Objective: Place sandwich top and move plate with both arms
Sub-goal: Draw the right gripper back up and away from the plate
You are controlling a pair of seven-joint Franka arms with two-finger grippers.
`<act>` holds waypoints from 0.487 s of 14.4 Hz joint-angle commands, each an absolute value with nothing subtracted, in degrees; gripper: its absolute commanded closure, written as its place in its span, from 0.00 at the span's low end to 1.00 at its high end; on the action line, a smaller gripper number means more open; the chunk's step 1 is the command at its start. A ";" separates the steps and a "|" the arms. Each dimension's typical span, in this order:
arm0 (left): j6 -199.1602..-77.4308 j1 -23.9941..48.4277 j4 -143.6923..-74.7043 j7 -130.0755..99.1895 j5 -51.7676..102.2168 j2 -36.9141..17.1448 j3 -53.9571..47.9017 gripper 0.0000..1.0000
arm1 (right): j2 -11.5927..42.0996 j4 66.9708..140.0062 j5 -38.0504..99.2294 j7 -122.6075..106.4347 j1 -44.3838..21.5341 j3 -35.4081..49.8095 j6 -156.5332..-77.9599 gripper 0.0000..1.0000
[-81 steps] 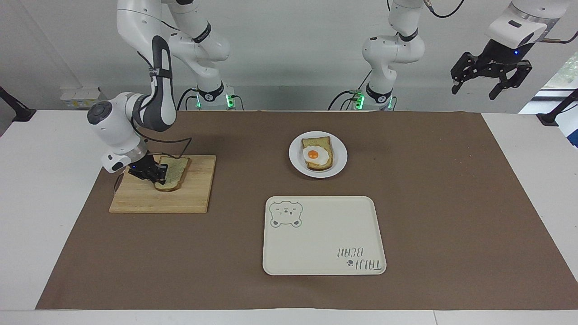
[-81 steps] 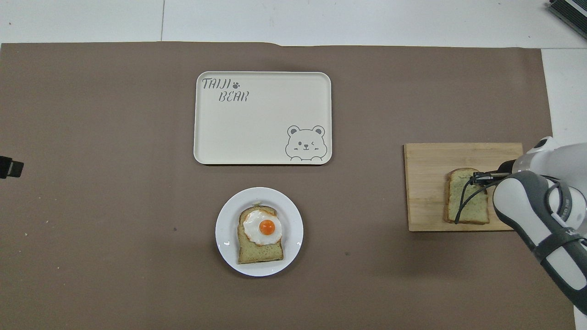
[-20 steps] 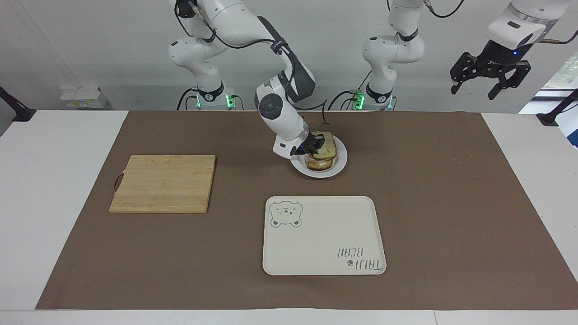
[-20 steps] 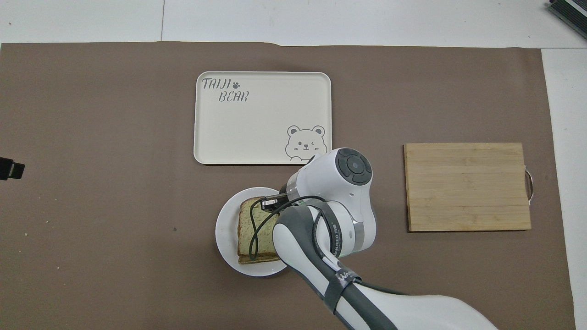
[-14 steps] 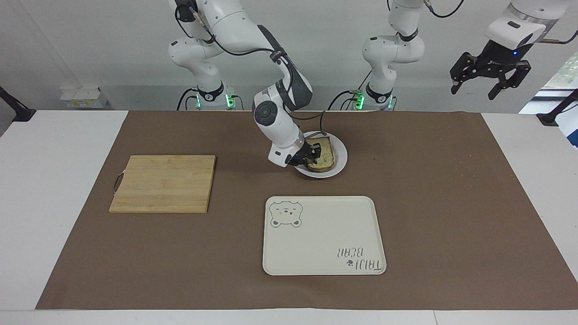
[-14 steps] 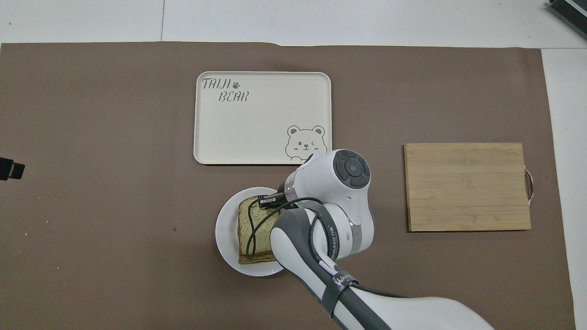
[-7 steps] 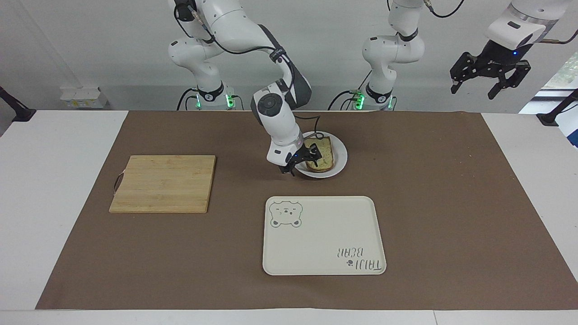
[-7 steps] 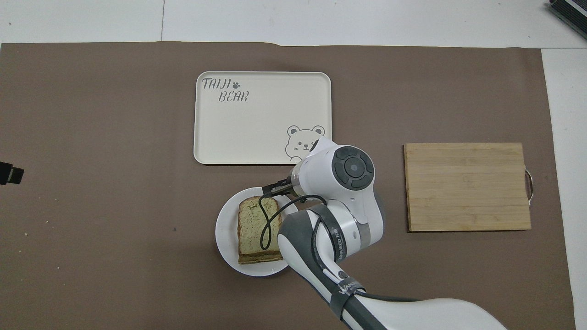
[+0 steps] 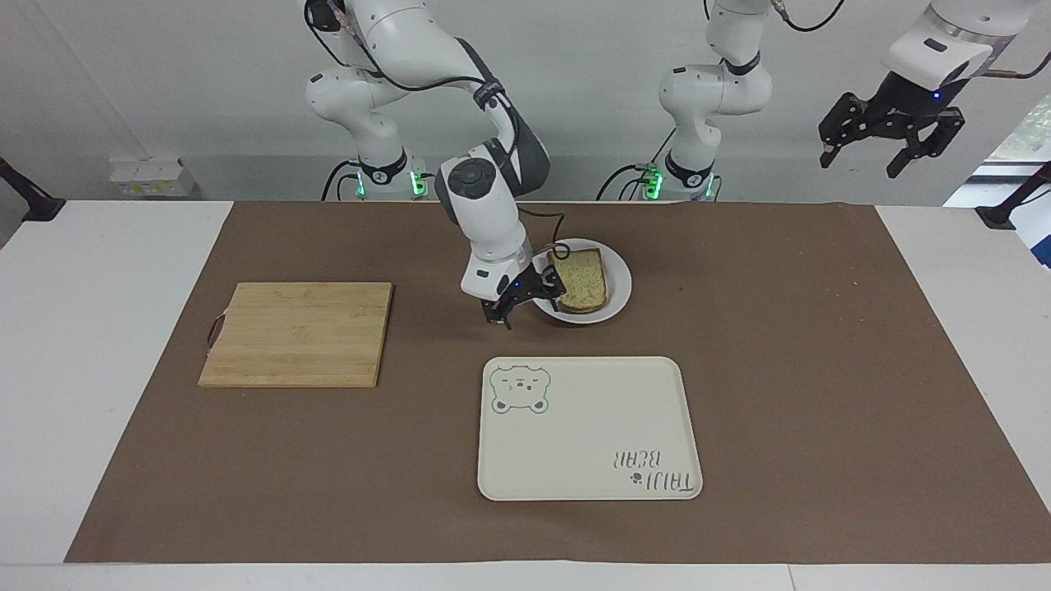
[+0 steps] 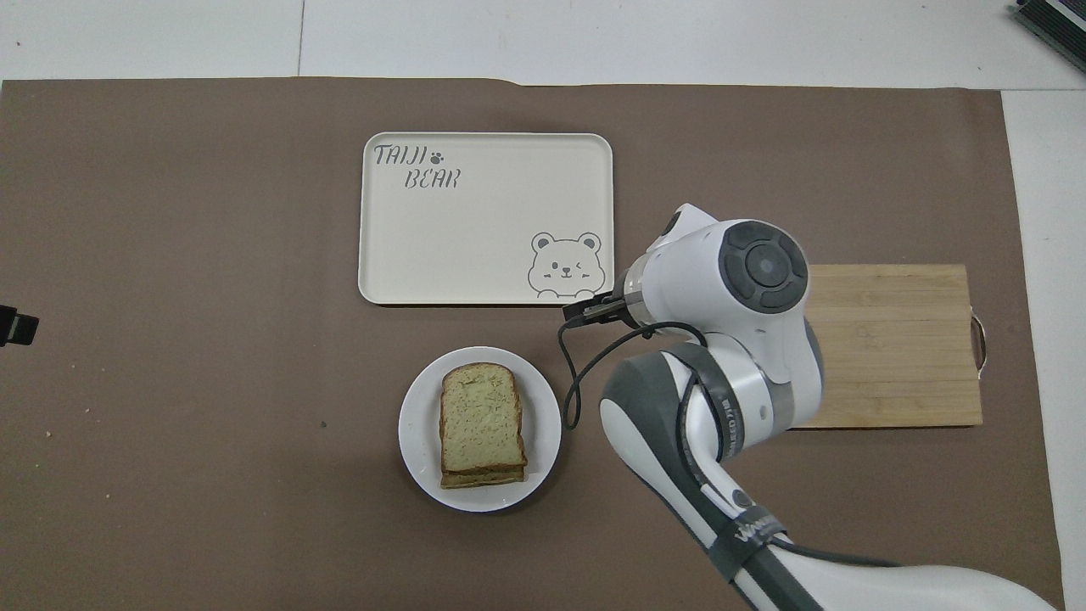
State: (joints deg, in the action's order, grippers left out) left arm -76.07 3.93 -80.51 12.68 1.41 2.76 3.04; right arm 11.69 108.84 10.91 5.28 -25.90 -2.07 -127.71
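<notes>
Pale, green-speckled bread, the sandwich top (image 9: 581, 277), now lies flat on the stack on the plate (image 9: 620, 283), a little above the centre of the facing view, where a second ago the right gripper (image 9: 525, 298) was still clamped on its edge. That gripper has let go and backed off toward the middle left of the frame; its fingers stand spread wide and empty, high over the brown mat just beside the plate's rim. In the upper right corner the left gripper (image 9: 892, 135) waits high up, fingers also apart, holding nothing. From overhead, the sandwich top (image 10: 479, 416) sits squarely over the lower slice at the bottom centre, the egg hidden, with the plate (image 10: 417, 433) showing white all round it. The right gripper (image 10: 585, 312) peeks out just below the bear tray (image 10: 475, 238). I'd say placing is finished; moving the plate with both arms remains.
</notes>
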 commanded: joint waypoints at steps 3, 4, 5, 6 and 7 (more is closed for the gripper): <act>-76.38 2.81 -82.70 12.13 2.11 4.48 2.90 0.00 | 6.86 108.99 4.68 6.59 -20.93 -1.49 -118.84 0.00; -76.46 2.81 -83.23 12.13 2.11 4.57 2.99 0.00 | 6.25 109.07 3.96 6.59 -20.48 -1.49 -117.96 0.00; -76.55 2.81 -83.84 12.39 2.20 5.09 3.08 0.00 | 5.98 108.90 3.61 6.68 -19.87 -1.49 -116.64 0.00; -76.81 2.73 -85.07 12.39 3.15 5.71 3.16 0.00 | 5.54 108.11 3.17 6.59 -18.91 -1.49 -115.41 0.00; -76.82 2.29 -86.04 12.31 5.08 6.32 3.43 0.00 | 5.54 107.50 2.21 6.42 -17.50 -1.49 -114.27 0.00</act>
